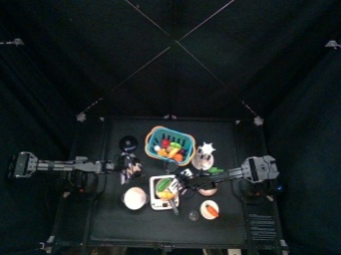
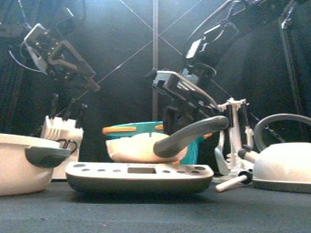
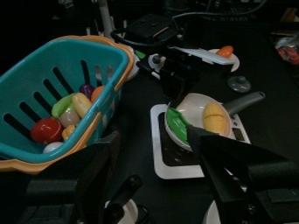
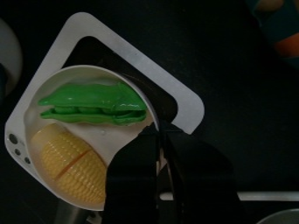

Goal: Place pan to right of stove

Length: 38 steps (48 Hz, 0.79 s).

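The pan [image 4: 82, 131], small and round with a green pea pod and a yellow corn piece in it, sits on the white stove [image 4: 117, 52]. It also shows in the left wrist view [image 3: 201, 118] on the stove [image 3: 176, 162], and in the top view [image 1: 168, 185]. Its grey handle [image 2: 201, 132] sticks out to the right, free. My right gripper [image 4: 163, 144] is shut on the pan's rim, reaching in from the right [image 1: 186, 180]. My left gripper [image 3: 163, 188] is open and empty, above the table beside the basket [image 1: 128, 167].
A teal basket of fruit [image 3: 59, 96] stands behind the stove [image 1: 170, 142]. A white kettle stands right of the stove. A white plate with an orange carrot on it lies to its front right. A small white star-shaped thing [image 1: 206, 149] sits right of the basket.
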Each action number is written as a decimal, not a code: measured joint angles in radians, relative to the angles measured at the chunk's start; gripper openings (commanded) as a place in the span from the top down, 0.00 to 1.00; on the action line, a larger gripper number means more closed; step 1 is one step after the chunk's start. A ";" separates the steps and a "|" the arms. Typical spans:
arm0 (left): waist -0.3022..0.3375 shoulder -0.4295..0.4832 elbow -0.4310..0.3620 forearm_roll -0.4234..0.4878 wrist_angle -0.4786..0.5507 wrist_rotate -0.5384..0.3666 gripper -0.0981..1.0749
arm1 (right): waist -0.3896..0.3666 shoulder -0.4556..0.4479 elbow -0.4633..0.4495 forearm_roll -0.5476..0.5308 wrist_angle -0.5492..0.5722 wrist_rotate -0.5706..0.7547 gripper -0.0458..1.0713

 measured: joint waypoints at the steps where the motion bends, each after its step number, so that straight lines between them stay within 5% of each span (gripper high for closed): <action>1: -0.002 0.002 0.000 -0.002 0.000 0.000 0.10 | 0.000 -0.005 0.000 -0.003 0.000 0.002 0.71; 18: 0.000 0.000 0.003 -0.006 -0.002 0.000 0.10 | 0.044 -0.110 0.046 0.023 -0.032 0.002 0.71; 38: 0.005 0.000 0.003 -0.006 0.000 -0.002 0.10 | 0.164 -0.330 0.314 0.187 -0.015 0.012 0.71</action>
